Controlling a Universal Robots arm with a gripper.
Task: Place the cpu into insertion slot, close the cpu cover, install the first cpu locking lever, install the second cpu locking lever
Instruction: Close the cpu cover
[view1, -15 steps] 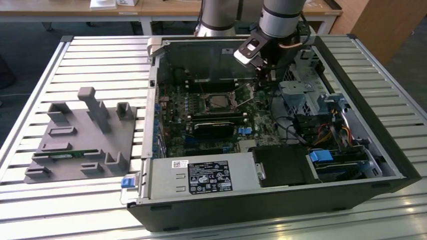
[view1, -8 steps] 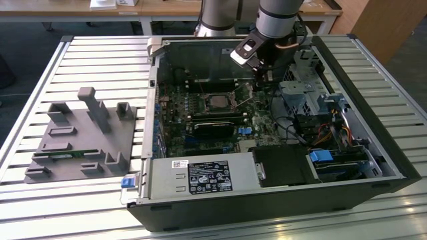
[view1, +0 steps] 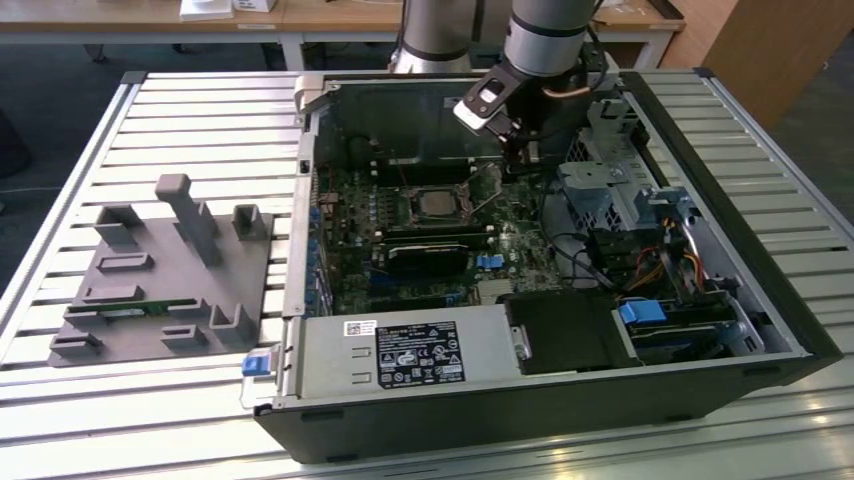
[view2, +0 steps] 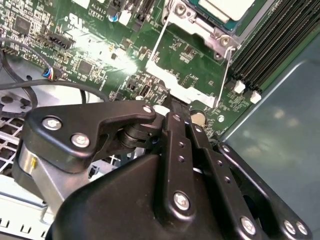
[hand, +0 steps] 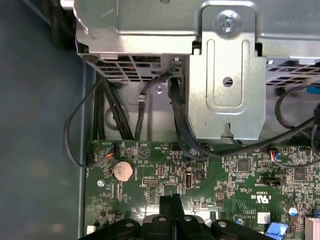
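So, the cpu (view1: 434, 203) lies flat in the insertion slot (view1: 406, 204) on the green board (hand: 225, 175), inside the open PC case (view1: 534, 420) on the desk (view1: 200, 110). The cpu cover (view2: 180, 85) is flipped up. The tool (view2: 172, 106) has its fingers pressed together, tip right by the cover's edge; it doesn't pinch it.

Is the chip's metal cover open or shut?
Open. In the second wrist view the cpu cover lies clear of the cpu, with green board showing through its window.
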